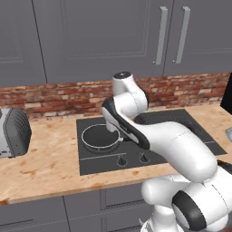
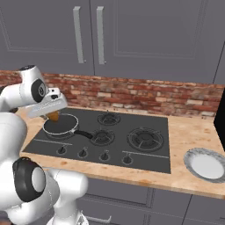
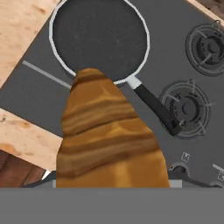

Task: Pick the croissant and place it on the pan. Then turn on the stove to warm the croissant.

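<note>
Gripping the croissant (image 3: 109, 140), the claw (image 2: 52, 113) hangs at the left of the right base view, just above the pan's (image 2: 60, 125) near rim. In the hand view the pastry rises from the bottom centre, golden-brown and ridged, its tapered tip overlapping the lower edge of the pan, whose dark inside at the upper left of that frame holds nothing.

A light wooden counter (image 1: 45, 163) runs across the middle of both base views, backed by a red brick wall (image 2: 145, 94) and grey upper cabinets (image 2: 145, 39) with long metal handles. Grey drawers sit below the counter's front edge.

Set into the counter is the stove (image 2: 132, 154), a flat black cooktop with round burners and a row of small knobs (image 2: 104, 156) along its near edge. The pan stands on the left burner in the right base view, its black handle pointing toward the centre burner. In the left base view the arm's white links cross in front of the cooktop and hide its right half.

At the left edge of the left base view stands a ribbed grey-and-white toaster (image 1: 13, 131). At the lower right of the right base view lies 1 pale plate (image 2: 205, 165) on the counter, bare.
</note>
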